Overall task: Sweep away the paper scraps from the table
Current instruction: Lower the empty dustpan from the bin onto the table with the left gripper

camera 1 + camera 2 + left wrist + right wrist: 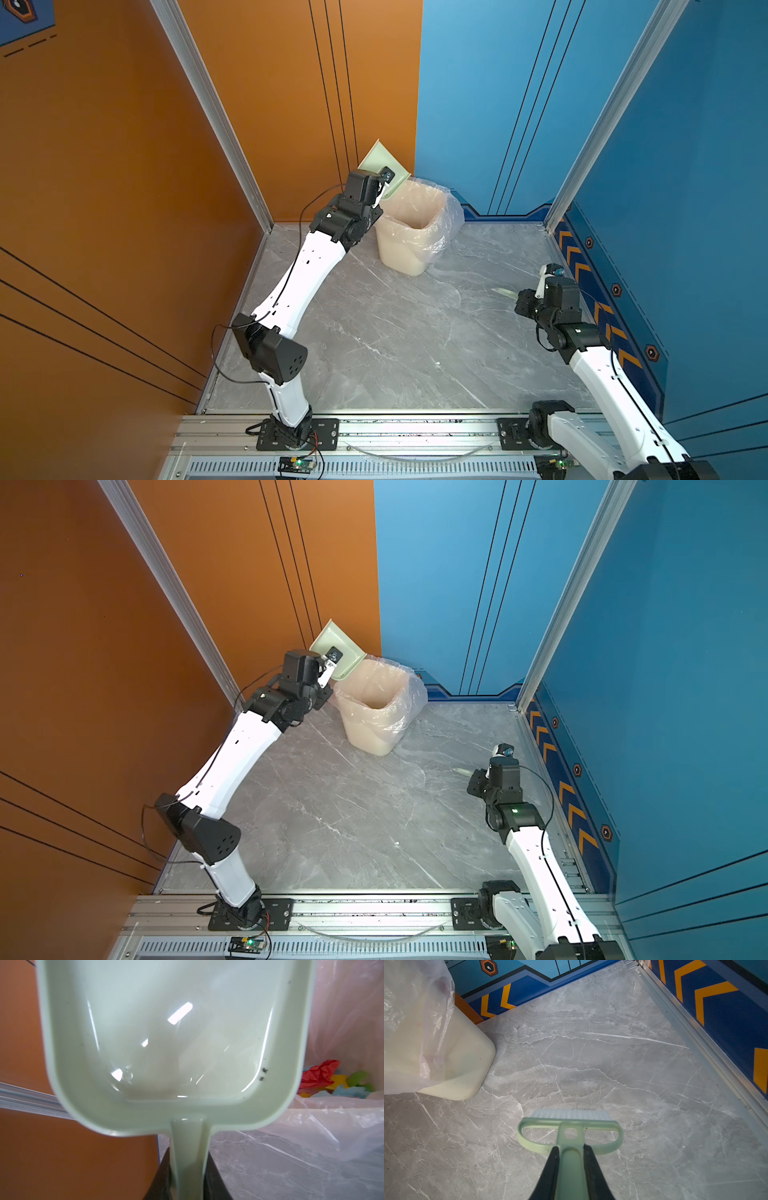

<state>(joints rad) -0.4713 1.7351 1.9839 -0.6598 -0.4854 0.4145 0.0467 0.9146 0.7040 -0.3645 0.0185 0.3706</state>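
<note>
Paper scraps [320, 1079], crumpled red, yellow, green and blue wads, sit inside the cream liner-wrapped bin [401, 249], off the grey marble table [415, 340]. Pale green plastic dustpan [166, 1032] hangs tipped above the rim, evidently for dumping, left gripper [188, 1157] clamped tight on its handle. Right gripper [571, 1151] pinches the pale green brush [569, 1126] by its handle, parked aside.

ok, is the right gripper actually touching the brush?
Touching. The right wrist view shows the right gripper with both fingers pressed against the brush handle, no gap on either side.
</note>
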